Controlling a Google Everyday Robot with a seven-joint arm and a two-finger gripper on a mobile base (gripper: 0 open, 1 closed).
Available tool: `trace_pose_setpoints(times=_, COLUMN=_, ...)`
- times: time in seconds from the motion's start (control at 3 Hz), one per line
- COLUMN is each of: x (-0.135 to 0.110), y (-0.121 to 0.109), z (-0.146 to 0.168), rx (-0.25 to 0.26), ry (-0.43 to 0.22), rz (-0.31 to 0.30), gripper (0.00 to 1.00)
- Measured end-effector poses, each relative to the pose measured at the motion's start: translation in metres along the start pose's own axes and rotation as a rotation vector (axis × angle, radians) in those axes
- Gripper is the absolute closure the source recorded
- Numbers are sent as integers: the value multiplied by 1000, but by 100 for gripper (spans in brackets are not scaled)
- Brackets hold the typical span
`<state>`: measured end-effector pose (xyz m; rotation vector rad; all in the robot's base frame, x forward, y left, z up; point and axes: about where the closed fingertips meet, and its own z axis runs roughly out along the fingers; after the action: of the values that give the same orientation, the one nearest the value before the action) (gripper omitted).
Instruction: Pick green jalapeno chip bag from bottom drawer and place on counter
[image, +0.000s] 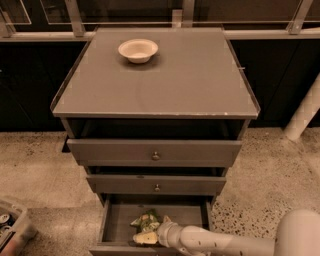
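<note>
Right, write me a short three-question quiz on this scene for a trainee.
1. True or false: the small wrinkly green foil chip bag lies in the open grey box-shaped bottom drawer.
2. Fill in: the round white bowl stands on the wide flat grey ____.
3. Pick one: the robot's gripper is A) over the bowl, B) inside the bottom drawer, at the bag, C) out of view.

Key: 1 true; 2 counter; 3 B.
</note>
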<state>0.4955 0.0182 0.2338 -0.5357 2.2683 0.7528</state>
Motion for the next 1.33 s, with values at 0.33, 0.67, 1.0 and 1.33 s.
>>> trace_pose_setpoints(times=0.33, x=12, y=-2, z=18, rx=14, ry=36, rz=-2, gripper=0)
trace_pose_setpoints(times=0.67, x=20, y=-5, z=30, rx=31, ry=65, rz=-9, gripper=0)
trace_pose_setpoints(times=1.0, x=29, y=-10, z=37, rx=62, ry=96, rz=-10, gripper=0)
trace_pose_setpoints(times=1.33, x=38, y=-15, z=41, rx=107, ry=132, rz=-11, gripper=0)
